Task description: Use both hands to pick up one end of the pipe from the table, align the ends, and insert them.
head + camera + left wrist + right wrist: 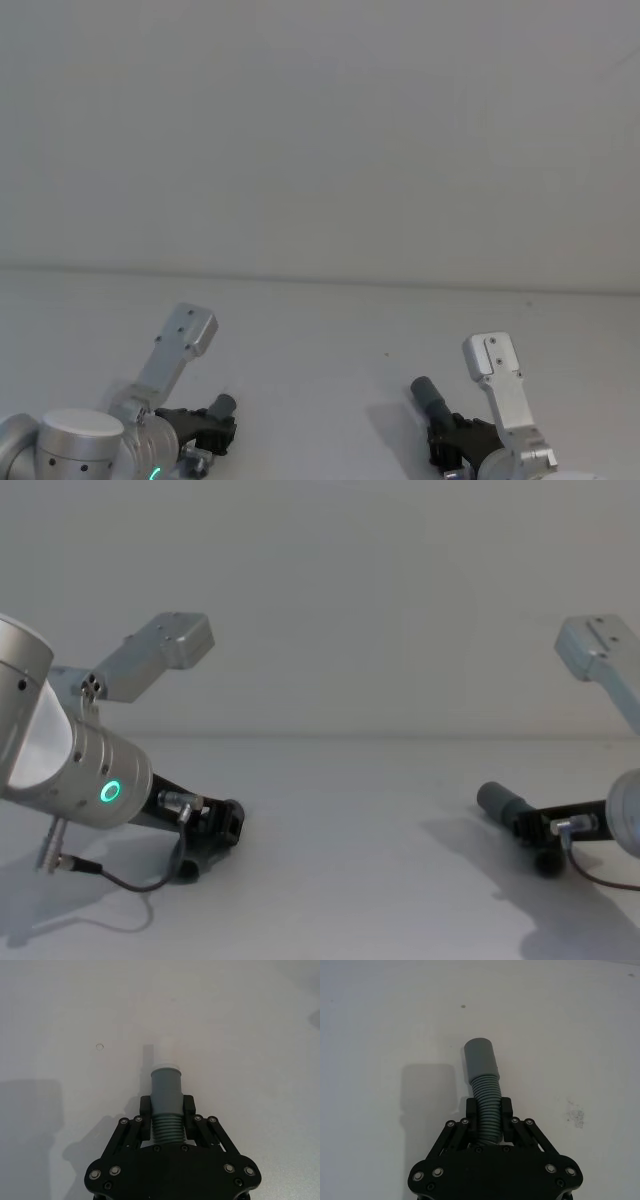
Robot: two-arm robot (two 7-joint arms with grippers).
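My left gripper (166, 1110) is shut on a grey corrugated pipe piece (166, 1091) just behind its smooth cuff. Its narrow white tip (166, 1052) points away over the white table (250, 1035). In the head view this gripper (212, 432) is at the lower left with the cuff (223, 404) sticking out. My right gripper (490, 1112) is shut on the ribbed part of the other pipe piece (487, 1095), whose wide grey socket cuff (481, 1059) points forward. In the chest view that cuff (497, 800) hangs a little above the table and faces my left gripper (225, 825) across a wide gap.
The table (320, 340) runs back to a plain pale wall. A small dark speck (463, 1007) and a faint smudge (575, 1115) mark the surface. A grey cable (120, 880) loops under the left wrist.
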